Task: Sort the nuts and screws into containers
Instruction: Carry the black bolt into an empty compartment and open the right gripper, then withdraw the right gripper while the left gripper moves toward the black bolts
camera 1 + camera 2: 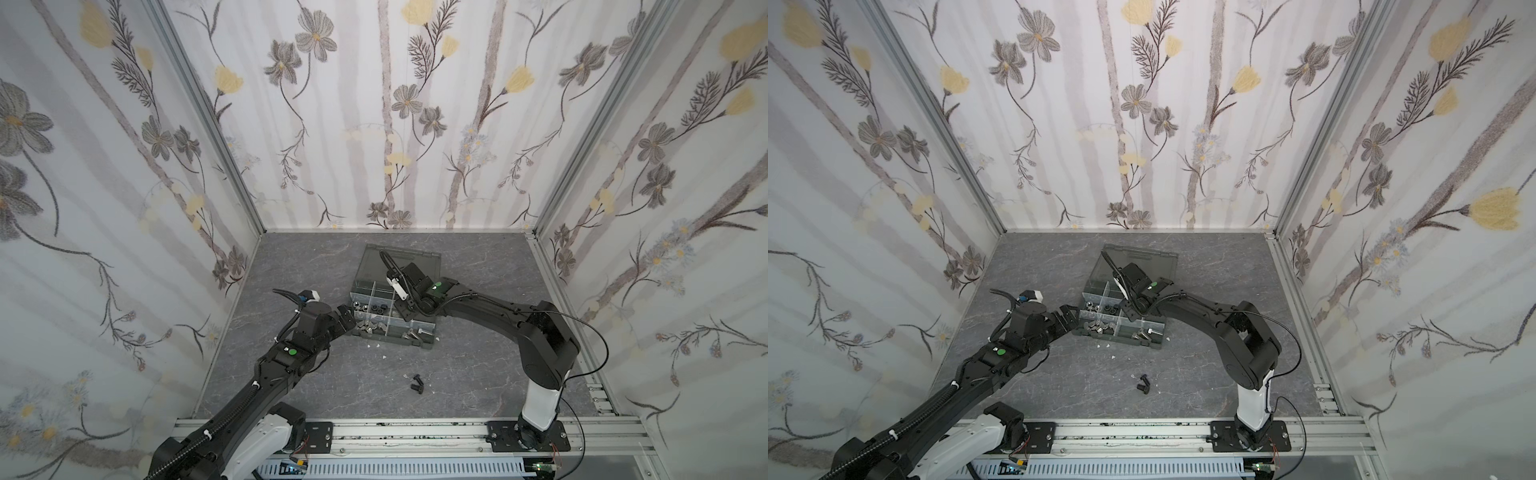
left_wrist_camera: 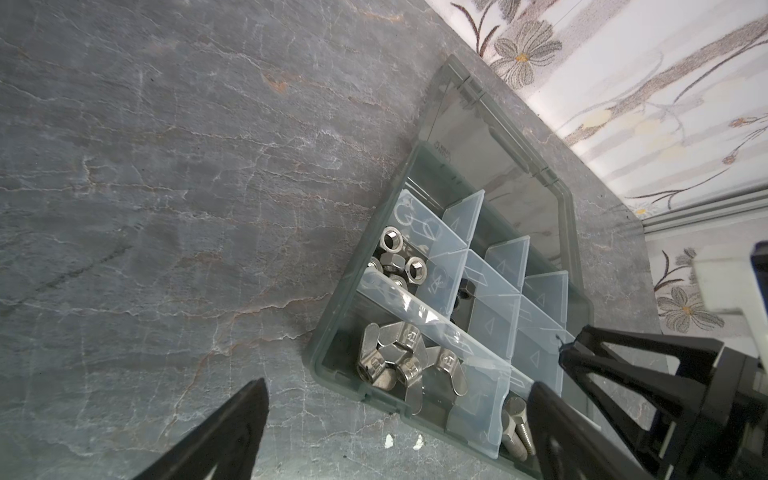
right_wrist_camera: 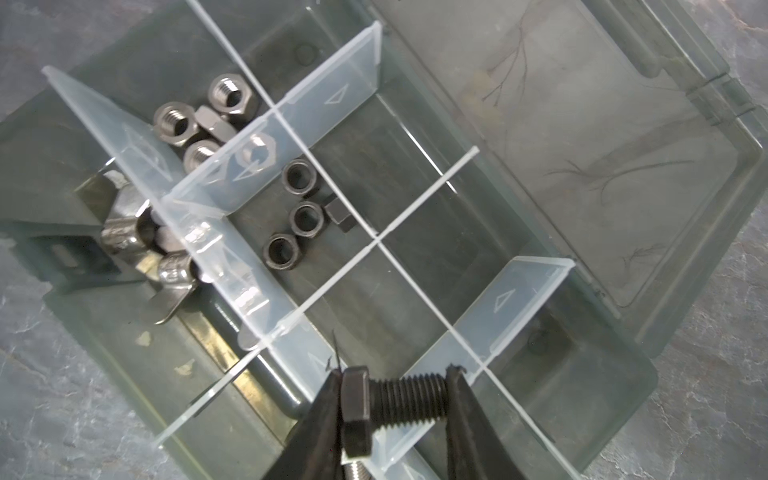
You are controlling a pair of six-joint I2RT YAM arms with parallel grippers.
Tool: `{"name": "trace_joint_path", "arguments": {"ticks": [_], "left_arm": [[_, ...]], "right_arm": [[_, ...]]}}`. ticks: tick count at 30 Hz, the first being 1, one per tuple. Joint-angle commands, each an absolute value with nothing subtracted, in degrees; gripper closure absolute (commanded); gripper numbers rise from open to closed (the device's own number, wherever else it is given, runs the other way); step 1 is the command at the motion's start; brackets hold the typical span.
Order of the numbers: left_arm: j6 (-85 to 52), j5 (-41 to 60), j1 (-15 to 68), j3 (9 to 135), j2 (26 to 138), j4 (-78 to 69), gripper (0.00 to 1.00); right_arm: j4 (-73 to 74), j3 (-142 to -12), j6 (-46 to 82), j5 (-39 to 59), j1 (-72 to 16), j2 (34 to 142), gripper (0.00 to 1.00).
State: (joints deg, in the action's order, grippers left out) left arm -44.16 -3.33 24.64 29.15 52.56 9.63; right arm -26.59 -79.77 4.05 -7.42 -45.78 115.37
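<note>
Black screw (image 3: 399, 401), within right pincer (image 3: 394, 374) (seemingly held)

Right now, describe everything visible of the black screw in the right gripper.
The black screw is a short stubby bolt of dull black metal, with a thick hex head and coarse thread. It lies crosswise in the right gripper, head against one finger, thread tip against the other. It hangs over a clear divider of the organiser box.

Open tabletop (image 1: 353, 395) beside box (image 1: 370, 266); dividers (image 3: 332, 87) within.
</note>
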Motion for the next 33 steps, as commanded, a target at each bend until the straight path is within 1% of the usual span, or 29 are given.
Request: {"name": "trace_joint_path", "arguments": {"ticks": [1, 3, 5, 15, 19, 22, 24, 30, 33], "left_arm": [[-43.47, -3.25, 24.61, 29.95, 53.45, 8.19, 0.0], [-43.01, -3.21, 24.61, 30.6, 54.32, 7.92, 0.0], [-42.25, -2.99, 24.61, 31.4, 55.37, 7.67, 0.0], [-40.61, 0.35, 24.69, 32.77, 58.44, 7.12, 0.0], [-40.34, 3.66, 25.35, 32.31, 58.62, 7.03, 0.05], [-40.88, 5.46, 27.02, 31.52, 58.71, 7.11, 0.08], [-41.54, 5.79, 28.85, 30.92, 58.67, 7.12, 0.09], [-43.18, 5.83, 34.99, 27.74, 58.18, 7.11, 0.11], [-43.6, 4.86, 39.52, 28.07, 59.71, 7.03, 0.12]], "right_arm": [[-23.32, -79.41, 5.27, -6.13, -45.7, 114.48, 0.47], [-22.95, -79.26, 5.7, -5.64, -45.7, 114.1, 0.42], [-22.68, -79.34, 6.14, -5.32, -45.62, 113.69, 0.4], [-22.63, -78.29, 8.58, -4.62, -44.59, 108.4, 0.36], [-22.39, -76.71, 10.22, -3.96, -43.95, 105.27, 0.34], [-21.24, -74.32, 11.28, -3.31, -43.44, 102.95, 0.34], [-20.88, -72.81, 11.6, -2.91, -43.13, 101.69, 0.34], [-19.86, -67.57, 11.87, -4.28, -41.76, 96.95, 0.33], [-18.52, -64.65, 12.77, -4.3, -41.25, 94.35, 0.32]]}}
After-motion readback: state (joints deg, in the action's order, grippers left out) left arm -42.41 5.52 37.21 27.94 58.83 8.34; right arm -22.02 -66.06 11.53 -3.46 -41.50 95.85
